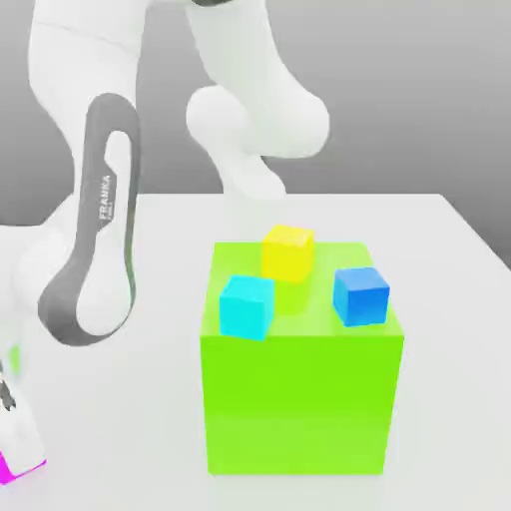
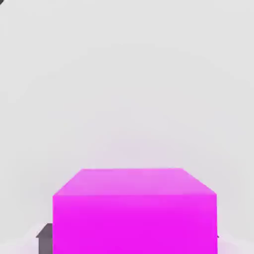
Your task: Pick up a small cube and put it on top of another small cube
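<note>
The small magenta cube (image 2: 134,213) lies on the white table right under my hand, between the fingers; one dark finger (image 2: 44,239) presses against its side. In the exterior view a sliver of the magenta cube (image 1: 22,467) shows at the lower left corner, under my gripper (image 1: 12,449), which is shut on it. Three other small cubes, yellow (image 1: 287,252), cyan (image 1: 247,306) and blue (image 1: 360,295), rest on top of the large lime-green cube (image 1: 294,399), well toward the exterior view's right of my hand.
The arm's white and grey links (image 1: 95,250) rise from the gripper on the exterior view's left. The white table (image 1: 439,299) runs around the big green cube, its far edge behind it.
</note>
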Motion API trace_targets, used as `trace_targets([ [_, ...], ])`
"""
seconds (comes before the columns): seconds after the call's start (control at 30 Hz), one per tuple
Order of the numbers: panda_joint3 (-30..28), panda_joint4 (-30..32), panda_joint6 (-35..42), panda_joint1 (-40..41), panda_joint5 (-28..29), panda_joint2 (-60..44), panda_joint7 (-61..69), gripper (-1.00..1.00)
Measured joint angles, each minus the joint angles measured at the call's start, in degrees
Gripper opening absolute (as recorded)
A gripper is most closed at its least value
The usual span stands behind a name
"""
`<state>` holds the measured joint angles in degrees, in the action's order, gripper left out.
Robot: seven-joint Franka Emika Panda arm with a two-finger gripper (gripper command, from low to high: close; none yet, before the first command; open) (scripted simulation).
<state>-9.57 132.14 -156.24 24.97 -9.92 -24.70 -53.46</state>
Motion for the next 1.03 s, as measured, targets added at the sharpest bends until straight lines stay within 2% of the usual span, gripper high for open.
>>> trace_targets([
  [0.13,-0.08,1.31,6.38,-3.8,3.64,8.12,-3.5,-1.0],
  [0.3,5.6,2.7,12.87,-12.38,9.85,17.55,-9.99,-1.0],
  [0.47,12.45,3.69,21.64,-26.33,15.68,28.25,-16.24,-1.0],
  [0.77,14.02,6.19,39.72,-34.94,8.29,46.66,1.43,-1.0],
  [0.9,14.46,11.42,33.06,-35.64,7.51,45.15,3.45,-1.0],
  [0.93,14.55,12.31,31.68,-35.62,7.46,44.66,3.52,1.0],
  [1.03,14.55,12.31,31.68,-35.62,7.46,44.66,3.53,1.0],
])
